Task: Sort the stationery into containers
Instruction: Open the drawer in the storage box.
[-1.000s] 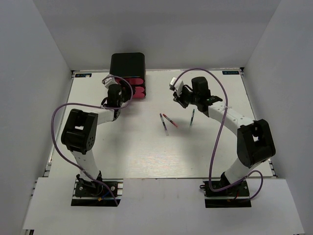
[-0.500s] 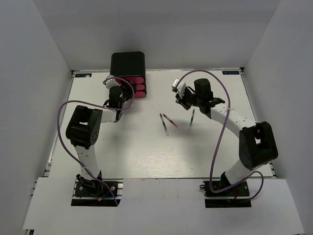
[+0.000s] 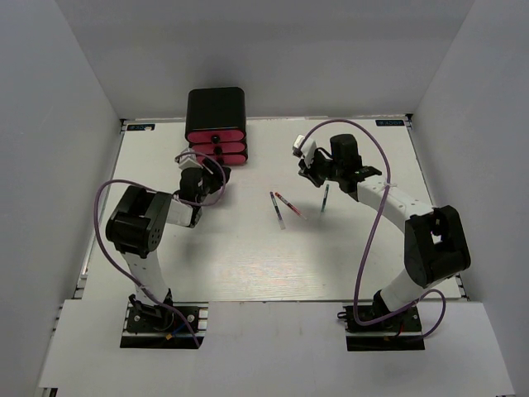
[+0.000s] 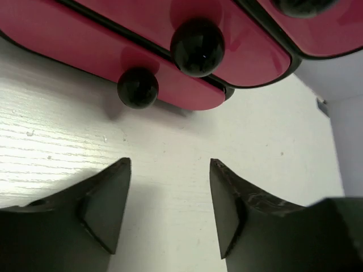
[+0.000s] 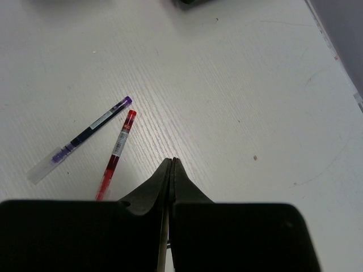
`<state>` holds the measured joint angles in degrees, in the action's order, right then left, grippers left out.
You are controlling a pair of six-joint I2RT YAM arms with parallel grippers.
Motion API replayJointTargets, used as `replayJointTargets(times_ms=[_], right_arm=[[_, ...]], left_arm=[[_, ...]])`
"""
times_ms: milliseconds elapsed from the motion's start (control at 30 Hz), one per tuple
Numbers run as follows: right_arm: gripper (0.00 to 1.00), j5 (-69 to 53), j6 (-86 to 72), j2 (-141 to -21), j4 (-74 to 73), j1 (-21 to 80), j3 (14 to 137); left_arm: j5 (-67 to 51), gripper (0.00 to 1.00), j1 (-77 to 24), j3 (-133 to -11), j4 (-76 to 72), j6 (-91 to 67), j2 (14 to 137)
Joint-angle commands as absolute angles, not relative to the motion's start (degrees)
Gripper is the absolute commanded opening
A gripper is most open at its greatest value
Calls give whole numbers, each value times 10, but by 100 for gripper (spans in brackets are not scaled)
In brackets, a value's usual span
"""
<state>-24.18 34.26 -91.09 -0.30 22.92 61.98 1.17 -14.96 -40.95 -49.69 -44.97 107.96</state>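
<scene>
The black box (image 3: 216, 106) with three pink drawers (image 3: 216, 147) stands at the back left, drawers shut; their black knobs (image 4: 197, 47) fill the top of the left wrist view. My left gripper (image 4: 170, 170) is open and empty, just in front of the lowest drawer (image 4: 85, 51). My right gripper (image 5: 172, 161) is shut, with nothing between its jaws. In the top view a dark pen (image 3: 325, 198) lies on the table near it. A red pen (image 5: 116, 153) and a purple-tipped pen (image 5: 82, 139) lie on the table, also seen in the top view (image 3: 282, 207).
The white table (image 3: 248, 256) ends at grey walls on three sides. Purple cables loop over both arms. The table's back edge (image 5: 340, 62) shows in the right wrist view.
My left gripper has backed away from the drawers toward the near side, leaving all three drawer fronts in view. My right gripper has shifted slightly right and stays shut.
</scene>
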Motion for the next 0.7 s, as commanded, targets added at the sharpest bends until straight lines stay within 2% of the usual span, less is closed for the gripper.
replayJointTargets(times_ms=[0, 133, 467, 667], right_arm=[[0, -255, 342, -896, 2, 227, 616], [0, -253, 342, -896, 2, 224, 617], [0, -249, 342, -894, 2, 215, 613], [0, -249, 345, -896, 1, 211, 620]], left_arm=[[13, 69, -153, -422, -465, -400, 1035], [58, 80, -153, -485, -379, -357, 1048], [97, 80, -147, -589, -289, -292, 1128], [97, 74, -147, -603, -282, -287, 1148]])
